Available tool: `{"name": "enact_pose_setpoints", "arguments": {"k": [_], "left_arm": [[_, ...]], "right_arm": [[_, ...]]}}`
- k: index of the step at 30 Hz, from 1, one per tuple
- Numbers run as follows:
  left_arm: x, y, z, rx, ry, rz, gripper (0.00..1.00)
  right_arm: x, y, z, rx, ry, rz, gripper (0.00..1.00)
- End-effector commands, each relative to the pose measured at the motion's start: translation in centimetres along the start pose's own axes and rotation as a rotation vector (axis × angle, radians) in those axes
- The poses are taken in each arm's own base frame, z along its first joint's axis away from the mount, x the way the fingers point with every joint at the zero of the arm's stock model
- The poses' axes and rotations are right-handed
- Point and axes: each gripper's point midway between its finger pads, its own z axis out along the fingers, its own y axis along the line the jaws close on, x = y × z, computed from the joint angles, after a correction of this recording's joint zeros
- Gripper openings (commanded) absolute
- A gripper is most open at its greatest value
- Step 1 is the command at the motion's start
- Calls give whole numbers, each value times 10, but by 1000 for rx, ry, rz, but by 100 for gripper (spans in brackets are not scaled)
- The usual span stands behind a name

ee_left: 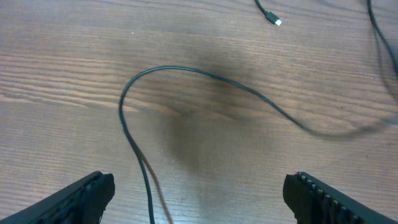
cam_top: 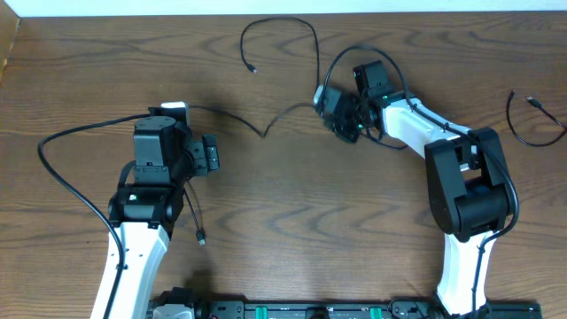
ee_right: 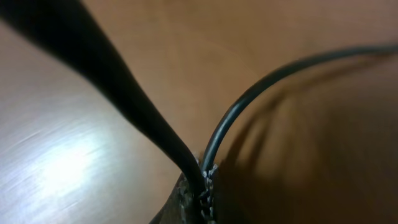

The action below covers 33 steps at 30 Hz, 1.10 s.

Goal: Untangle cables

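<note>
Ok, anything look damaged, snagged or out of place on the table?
Nothing damaged. The right gripper is shut on a black cable. Only oddity: a separate black cable lies alone at the far right, running past the picture's edge.

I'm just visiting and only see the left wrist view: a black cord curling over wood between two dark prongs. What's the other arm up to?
Observer: The right end effector is shut on a black cable, pinched at its tips.
Operator: Does that cord come my way?
Observer: Overhead, it trails from that grip across the table toward the left arm.
Operator: Any others?
Observer: Yes, a separate cable lies alone near the table's right edge.
</note>
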Motion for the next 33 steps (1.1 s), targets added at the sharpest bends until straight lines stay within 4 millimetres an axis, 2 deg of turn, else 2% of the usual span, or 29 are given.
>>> {"name": "enact_pose_setpoints", "arguments": {"k": [1, 6, 10, 13, 14, 19, 25, 30, 32, 33], "left_arm": [[-1, 4, -2, -16, -8, -8, 92], [-1, 4, -2, -16, -8, -9, 92], [-1, 4, -2, -16, -8, -9, 92], [-1, 4, -2, -16, -8, -9, 92], [-1, 4, -2, -16, -8, -9, 91], [-1, 4, -2, -16, -8, -8, 92], [-1, 4, -2, -16, -8, -9, 92], [-1, 4, -2, -16, -8, -9, 92], [-1, 4, -2, -16, -8, -9, 92], [-1, 4, -2, -16, -8, -9, 92]], "right_arm": [[8, -36, -1, 158, 13, 278, 1], [4, -77, -17, 250, -98, 435, 1], [22, -117, -40, 326, -165, 593, 1], [53, -150, -65, 391, -195, 743, 1], [75, -168, -81, 428, -208, 828, 1], [141, -206, -126, 525, -245, 1067, 1], [214, -225, -172, 608, -276, 1342, 1], [254, -220, -188, 624, -247, 1479, 1], [262, -215, -190, 621, -228, 1507, 9], [266, -213, -190, 618, -219, 1518, 20]]}}
